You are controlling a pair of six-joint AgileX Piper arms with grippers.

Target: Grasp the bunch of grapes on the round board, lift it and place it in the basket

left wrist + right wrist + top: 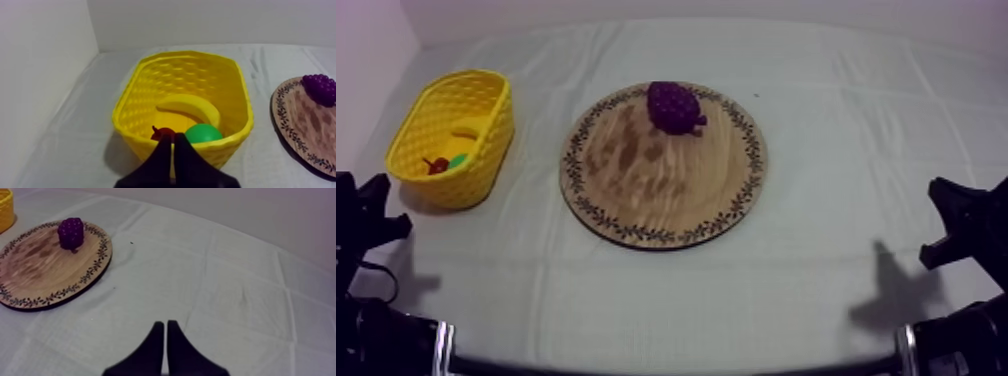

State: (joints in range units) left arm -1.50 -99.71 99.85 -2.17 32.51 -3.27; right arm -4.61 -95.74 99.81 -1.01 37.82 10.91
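Top view: bunch of grapes [672, 107] sits on the wooden board [666, 195], at the board's far edge, upper centre of the frame, touching the wood just inside the patterned rim. Purple, with a short stem end pointing toward the right of the frame. No pincer is near it.

The board lies flat on the worktop [836, 150], centre of the frame, on the grey-white cloth.

Yellow basket [488, 140] is at the left of the frame, upright, near the board's left edge but apart from it. Inside it: a banana [466, 130], a small red fruit [434, 165] and a green rounded fruit [457, 160]. Grapes and basket are well apart.

Left arm [366, 220] is low at the frame's left edge; right arm [961, 220] is low at the right edge. Both are clear of board and basket.

Left wrist view: left pincer [173, 144] is pressed together into a narrow wedge, pinching nothing, and sits just in front of the basket's near wall. The banana lies curved across the basket floor; the red fruit and the green one are against the near wall, side by side.

Right wrist view: right pincer [164, 325] is likewise pressed together and holds nothing. It is over bare cloth, with board and grapes well beyond it.
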